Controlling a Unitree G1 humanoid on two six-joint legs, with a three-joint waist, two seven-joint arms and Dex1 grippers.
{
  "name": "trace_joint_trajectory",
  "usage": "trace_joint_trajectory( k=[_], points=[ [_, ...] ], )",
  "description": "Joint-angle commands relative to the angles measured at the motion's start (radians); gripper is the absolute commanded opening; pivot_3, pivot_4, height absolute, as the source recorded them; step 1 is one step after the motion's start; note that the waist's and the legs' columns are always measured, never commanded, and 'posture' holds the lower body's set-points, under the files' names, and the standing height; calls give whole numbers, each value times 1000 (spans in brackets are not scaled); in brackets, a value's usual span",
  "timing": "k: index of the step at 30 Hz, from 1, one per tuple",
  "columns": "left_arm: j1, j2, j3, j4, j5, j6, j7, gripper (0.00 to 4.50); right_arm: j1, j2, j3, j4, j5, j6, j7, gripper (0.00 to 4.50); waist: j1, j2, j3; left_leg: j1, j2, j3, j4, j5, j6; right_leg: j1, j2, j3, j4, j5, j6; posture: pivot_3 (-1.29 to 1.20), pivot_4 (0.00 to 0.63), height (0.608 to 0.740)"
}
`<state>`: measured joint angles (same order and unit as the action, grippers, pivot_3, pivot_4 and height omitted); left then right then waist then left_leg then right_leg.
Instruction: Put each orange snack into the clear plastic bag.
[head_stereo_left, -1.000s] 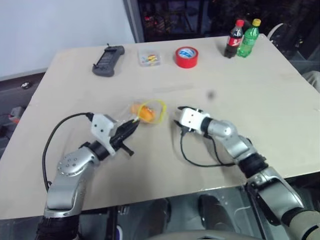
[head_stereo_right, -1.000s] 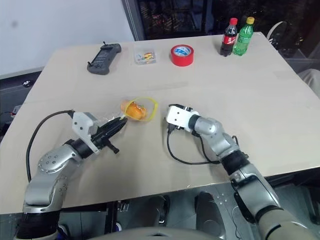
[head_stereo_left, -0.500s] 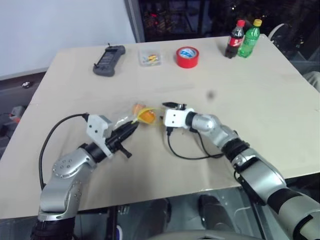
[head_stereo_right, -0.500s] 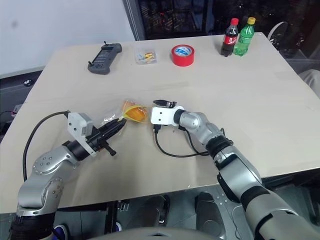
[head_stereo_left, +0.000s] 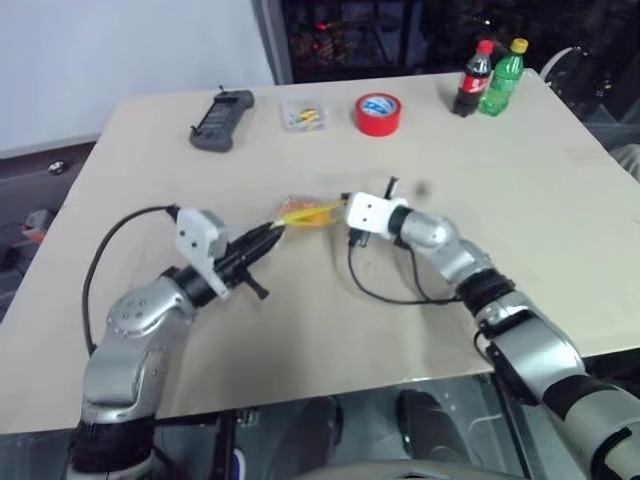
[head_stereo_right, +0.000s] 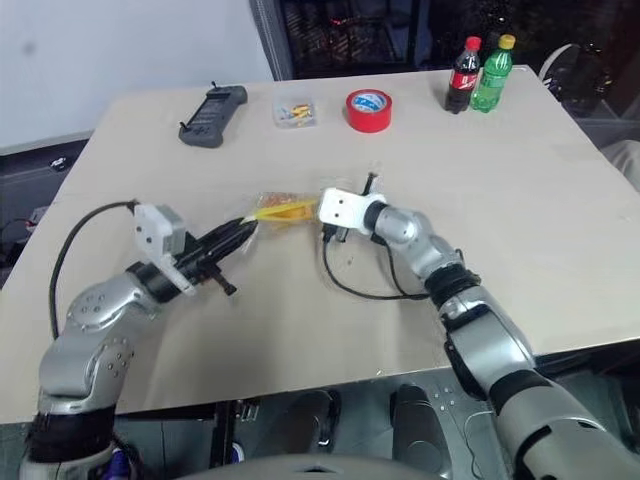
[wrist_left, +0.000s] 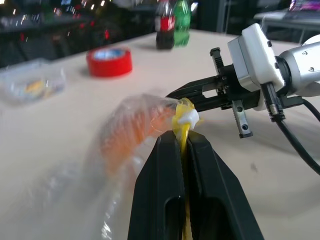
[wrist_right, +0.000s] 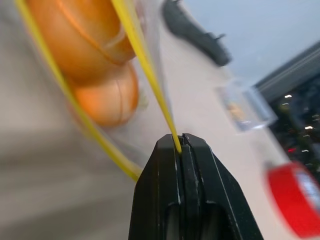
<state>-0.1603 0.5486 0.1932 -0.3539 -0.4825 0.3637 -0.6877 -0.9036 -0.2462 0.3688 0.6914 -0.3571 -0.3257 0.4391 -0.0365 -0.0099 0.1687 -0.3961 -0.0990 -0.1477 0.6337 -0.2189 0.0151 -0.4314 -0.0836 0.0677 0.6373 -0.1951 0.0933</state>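
The right claw (wrist_right: 181, 141), which a second ago was standing open on the desk (head_stereo_left: 520, 180) apart from the clear plastic bag (head_stereo_left: 305, 211), is now pinching the bag's yellow zip strip (wrist_right: 145, 65) opposite the left claw (wrist_left: 182, 145). The bag's mouth, a wide yellow loop before, is now being pulled into a narrow flat line between the two claws. Both arms are holding the bag higher, lifted off the desk with the orange snacks (wrist_right: 95, 60) inside.
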Motion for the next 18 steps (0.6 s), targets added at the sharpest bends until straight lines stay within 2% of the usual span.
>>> trace_joint_trajectory(
  k=[1, 4, 8, 10, 14, 16, 18],
  points=[
    [-193, 2, -56, 102, 44, 6, 14, 0, -44, -136, -73, -140, -4, 113, 78, 28, 6, 0, 1, 0, -1, 0, 0, 0, 0, 0, 0, 0, 0, 0, 0, 0, 150, 740],
    [-384, -14, -119, 282, 124, -73, 1, 0, -124, -237, -78, -126, -34, 148, 104, 28, -2, -1, 1, -1, -2, 0, 1, 0, 0, 0, -1, -1, 0, 0, 0, 0, 150, 740],
    [-512, -27, -163, 445, 192, -210, -42, 0, -171, -310, -78, -107, -52, 159, 103, 28, -14, -1, 2, -1, -1, 2, 0, 2, -4, -1, 1, 0, -3, 0, 0, 0, 150, 740],
    [-481, -35, -191, 446, 220, -293, -66, 0, -107, -356, -97, -211, -54, 207, 117, 28, -30, -1, 1, -1, 1, 2, -3, 2, -5, -1, 2, 0, -6, 0, 0, 0, 150, 740],
    [-326, -32, -245, 364, 292, -419, -77, 0, 83, -398, -112, -490, -34, 372, 213, 28, -29, -1, 1, -6, 1, 2, -8, 1, -2, -7, -3, 1, -11, 0, -1, 0, 150, 740],
    [-249, -30, -273, 331, 342, -461, -59, 0, 178, -395, -117, -587, -29, 423, 220, 615, -27, -1, 1, -11, 0, 4, -6, -1, 0, -11, -4, 2, -11, 0, 0, 0, 150, 740],
    [-187, -41, -285, 299, 377, -476, -31, 0, 269, -391, -126, -675, -33, 468, 208, 1451, -22, -1, 1, -18, -1, 3, 0, -1, 1, -18, -4, 1, -9, 0, 0, 0, 150, 740]
  ],
)
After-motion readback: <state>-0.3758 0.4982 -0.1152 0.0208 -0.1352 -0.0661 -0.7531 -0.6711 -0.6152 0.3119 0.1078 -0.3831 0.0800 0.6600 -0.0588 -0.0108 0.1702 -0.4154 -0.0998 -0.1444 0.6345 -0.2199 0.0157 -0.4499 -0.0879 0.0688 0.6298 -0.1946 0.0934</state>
